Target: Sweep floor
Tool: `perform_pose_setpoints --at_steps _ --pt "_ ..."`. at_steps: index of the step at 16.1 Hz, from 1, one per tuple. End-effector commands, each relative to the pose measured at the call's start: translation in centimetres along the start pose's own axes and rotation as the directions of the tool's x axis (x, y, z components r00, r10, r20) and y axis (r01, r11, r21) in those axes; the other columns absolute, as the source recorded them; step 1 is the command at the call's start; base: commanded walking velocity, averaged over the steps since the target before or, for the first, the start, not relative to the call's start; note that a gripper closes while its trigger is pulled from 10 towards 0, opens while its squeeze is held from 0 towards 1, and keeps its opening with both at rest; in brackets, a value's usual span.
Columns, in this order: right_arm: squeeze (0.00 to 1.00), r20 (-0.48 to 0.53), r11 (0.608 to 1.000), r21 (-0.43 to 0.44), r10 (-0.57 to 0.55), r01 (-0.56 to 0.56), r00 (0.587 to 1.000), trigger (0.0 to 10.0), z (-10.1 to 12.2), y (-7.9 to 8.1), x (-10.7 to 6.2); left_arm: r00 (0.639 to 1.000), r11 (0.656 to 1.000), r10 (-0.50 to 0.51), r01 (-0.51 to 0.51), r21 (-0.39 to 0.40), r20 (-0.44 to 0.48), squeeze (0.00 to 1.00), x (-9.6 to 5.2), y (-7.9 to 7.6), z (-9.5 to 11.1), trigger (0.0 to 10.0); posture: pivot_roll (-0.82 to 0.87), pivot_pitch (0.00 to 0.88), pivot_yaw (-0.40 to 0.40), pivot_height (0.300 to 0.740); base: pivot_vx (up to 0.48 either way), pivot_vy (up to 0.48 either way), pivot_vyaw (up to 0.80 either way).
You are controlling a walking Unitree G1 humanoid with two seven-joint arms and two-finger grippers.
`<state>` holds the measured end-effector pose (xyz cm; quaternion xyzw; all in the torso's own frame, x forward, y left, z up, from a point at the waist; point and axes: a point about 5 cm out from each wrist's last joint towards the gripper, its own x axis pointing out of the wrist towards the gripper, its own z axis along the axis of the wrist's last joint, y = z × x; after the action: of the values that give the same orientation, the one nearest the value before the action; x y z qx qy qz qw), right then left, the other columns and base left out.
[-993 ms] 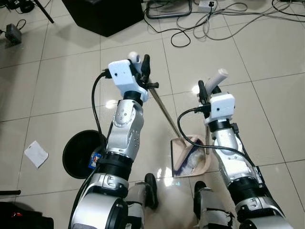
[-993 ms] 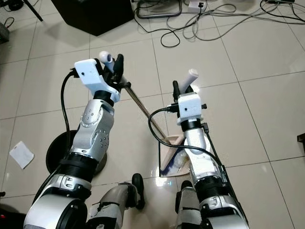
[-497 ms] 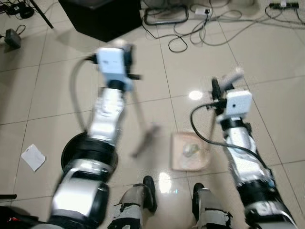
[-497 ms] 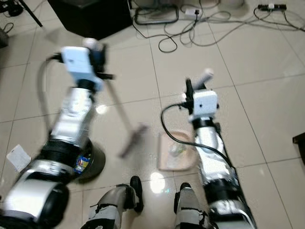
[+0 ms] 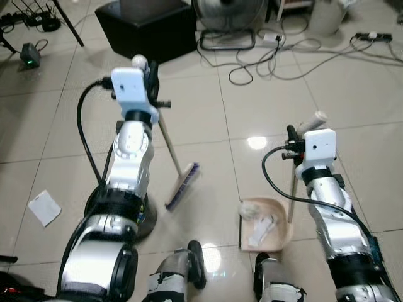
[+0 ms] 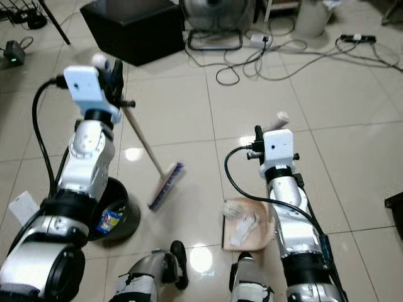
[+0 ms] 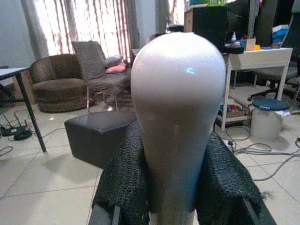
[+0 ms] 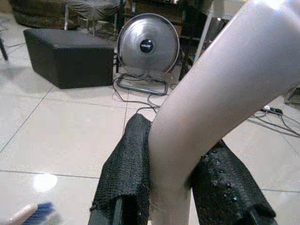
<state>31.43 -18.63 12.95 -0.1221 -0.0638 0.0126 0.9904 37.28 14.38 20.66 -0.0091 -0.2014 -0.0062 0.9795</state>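
My left gripper (image 5: 150, 75) is shut on the white top of the broom handle (image 7: 178, 117). The broom's thin shaft slants down to its purple-bristled head (image 5: 182, 187), which rests on the tiles left of the dustpan. My right gripper (image 5: 295, 134) is shut on the dustpan's white upright handle (image 8: 211, 89). The beige dustpan (image 5: 282, 231) lies on the floor by my right foot with crumpled white paper (image 5: 259, 221) in it.
A black round bin (image 5: 141, 217) stands under my left arm. A white scrap of paper (image 5: 44, 207) lies on the tiles at far left. A black ottoman (image 5: 148, 25), a fan (image 5: 228, 12) and tangled cables (image 5: 283, 60) occupy the floor ahead.
The camera has tilted up. My left arm swung the broom out of the dustpan to the left; its head now rests on the tiles. White paper lies exposed in the dustpan.
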Motion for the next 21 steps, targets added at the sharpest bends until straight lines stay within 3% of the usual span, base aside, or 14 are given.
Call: perform_pose_setpoints --at_steps 1,6,8,9,12,14,19,21 --pt "0.0 0.001 1.0 -0.02 0.017 -0.017 1.0 10.0 0.3 0.1 -0.2 0.999 1.0 -0.005 0.005 0.002 0.051 0.0 0.1 -0.1 0.9 10.0 -0.02 0.166 0.097 0.74 0.0 0.0 0.0" --pt "0.0 0.077 0.995 0.082 -0.061 0.055 0.995 10.0 3.3 -1.4 -0.8 0.998 1.0 -0.013 0.013 -0.002 0.057 0.0 -0.4 0.0 1.3 10.0 -0.03 0.151 0.098 0.74 0.0 0.0 0.0" --pt "0.0 0.095 0.998 0.039 -0.047 0.044 0.994 10.0 4.1 -1.7 -1.1 0.998 0.999 -0.038 0.038 0.002 0.059 0.0 -0.5 -0.1 1.5 10.0 -0.04 0.148 0.103 0.74 0.0 0.0 0.0" --pt "0.0 0.046 0.999 -0.031 -0.025 0.026 0.999 10.0 3.9 -1.9 -1.5 0.997 0.997 -0.07 0.069 0.027 0.045 0.0 -1.0 -0.3 1.4 10.0 -0.04 0.145 0.105 0.74 0.0 0.0 0.0" --pt "0.0 0.021 0.999 -0.038 -0.027 0.028 0.999 10.0 3.6 -2.0 -1.9 0.996 0.997 -0.075 0.073 0.033 0.042 0.0 -1.4 -0.3 1.3 10.0 -0.04 0.15 0.1 0.74 0.0 0.0 0.0" --pt "0.0 0.023 0.998 0.025 -0.053 0.052 0.998 10.0 3.7 -2.0 -2.3 0.997 0.997 -0.068 0.067 0.039 0.035 0.0 -1.8 -0.4 1.1 10.0 -0.05 0.139 0.101 0.74 0.0 0.0 0.0" --pt "0.0 0.189 0.98 0.186 -0.099 0.063 0.977 10.0 6.0 -2.3 -2.6 0.989 0.993 -0.112 0.109 0.033 0.095 0.0 -2.8 -0.2 2.5 10.0 -0.05 0.133 0.103 0.74 0.0 0.0 0.0" --pt "0.0 0.214 0.974 0.216 -0.116 0.069 0.97 10.0 6.2 -2.4 -2.6 0.988 0.99 -0.142 0.141 0.026 0.061 0.0 -3.5 -0.1 2.0 10.0 -0.04 0.126 0.108 0.74 0.0 0.0 0.0"
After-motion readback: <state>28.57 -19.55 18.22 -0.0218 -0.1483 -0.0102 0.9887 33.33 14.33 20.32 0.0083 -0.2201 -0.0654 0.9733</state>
